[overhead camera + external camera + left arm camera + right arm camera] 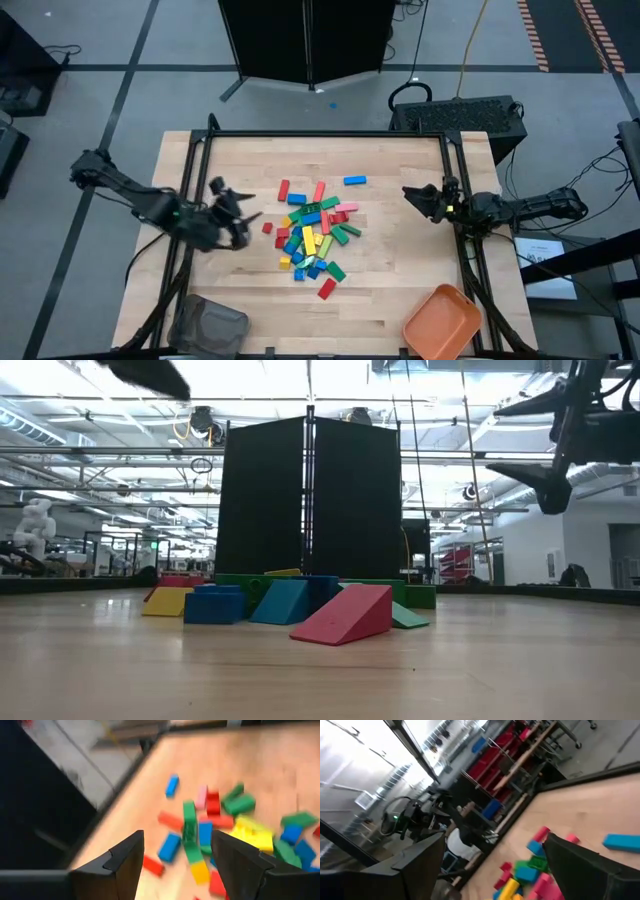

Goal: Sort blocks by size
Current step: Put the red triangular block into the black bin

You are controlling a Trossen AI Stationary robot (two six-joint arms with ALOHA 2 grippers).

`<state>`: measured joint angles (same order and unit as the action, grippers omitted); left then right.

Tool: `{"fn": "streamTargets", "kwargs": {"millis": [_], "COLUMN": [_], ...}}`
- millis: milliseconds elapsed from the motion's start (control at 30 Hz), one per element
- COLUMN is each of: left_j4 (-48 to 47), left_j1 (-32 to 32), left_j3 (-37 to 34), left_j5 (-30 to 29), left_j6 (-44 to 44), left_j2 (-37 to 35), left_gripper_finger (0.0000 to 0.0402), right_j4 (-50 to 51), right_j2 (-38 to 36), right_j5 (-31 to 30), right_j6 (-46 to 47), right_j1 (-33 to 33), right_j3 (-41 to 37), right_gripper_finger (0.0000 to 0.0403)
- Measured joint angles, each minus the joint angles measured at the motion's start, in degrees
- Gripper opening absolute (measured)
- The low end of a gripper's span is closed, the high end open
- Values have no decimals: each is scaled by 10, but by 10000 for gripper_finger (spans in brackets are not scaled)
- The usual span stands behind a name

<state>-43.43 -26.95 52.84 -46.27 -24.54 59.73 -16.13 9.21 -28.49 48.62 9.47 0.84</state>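
The blocks (313, 235) are heaped mid-table (400, 290), none yet sorted. The left hand (243, 215) is held spread and empty just left of the heap. The right hand (412, 196) is held spread, empty, near the table's right edge.

An overhead camera looked straight down on the table (400, 290). A low camera faced level across it. Both wrist cameras looked over the same blocks (312, 238).
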Motion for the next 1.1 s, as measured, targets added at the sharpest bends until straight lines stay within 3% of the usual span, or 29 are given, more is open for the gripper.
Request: {"fn": "streamTargets", "kwargs": {"millis": [100,233,400,567,767,967,1100], "left_j4": [-26,-22,-14,30,88,211,238], "left_j1": [38,83,154,245,322,339,338], "left_j3": [-1,-1,-6,-56,-131,-186,-217], "left_j5": [95,204,323,448,509,520,543], "left_j6": [-19,34,123,202,267,270,269], "left_j2": [54,88,84,55,54,56,57], "left_gripper_finger": [230,230,230,230,230,230,230], "right_j4": [11,14,14,14,17,14,14], "right_j2": [0,0,0,0,0,0,0], "right_j5": [0,-2,-4,-4,-3,-3,-3], "right_j6": [0,-23,-51,-58,-60,-50,-43], "right_j1": [0,0,0,0,0,0,0], "right_j3": [0,0,0,0,0,0,0], "right_gripper_finger": [329,329,329,329,329,329,329]}}
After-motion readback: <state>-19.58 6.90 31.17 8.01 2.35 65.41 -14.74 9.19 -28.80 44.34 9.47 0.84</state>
